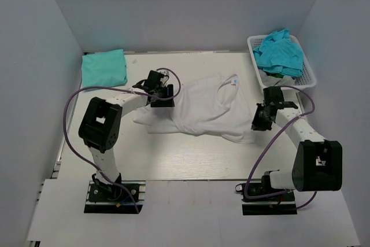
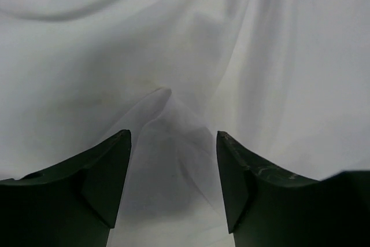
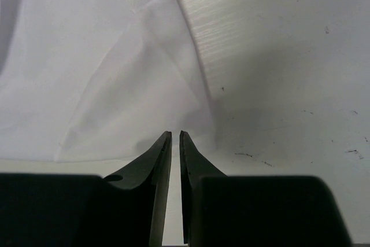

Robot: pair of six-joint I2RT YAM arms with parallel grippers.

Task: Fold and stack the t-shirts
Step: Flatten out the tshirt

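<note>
A white t-shirt (image 1: 199,108) with a small blue neck label (image 1: 234,82) lies spread and rumpled mid-table. My left gripper (image 1: 161,93) hangs over its left part, open, with a raised fold of white cloth (image 2: 170,120) between the fingers (image 2: 231,166) and nothing gripped. My right gripper (image 1: 260,121) is at the shirt's right lower edge (image 3: 133,85). Its jaws are closed to a thin slit (image 3: 175,134) above the hem. A folded turquoise shirt (image 1: 104,67) lies at the back left. Crumpled turquoise shirts (image 1: 279,53) fill the basket.
A white lattice basket (image 1: 309,73) stands at the back right corner. Bare pale table (image 3: 277,56) shows right of the shirt's hem. Grey walls close in the table on the left, back and right.
</note>
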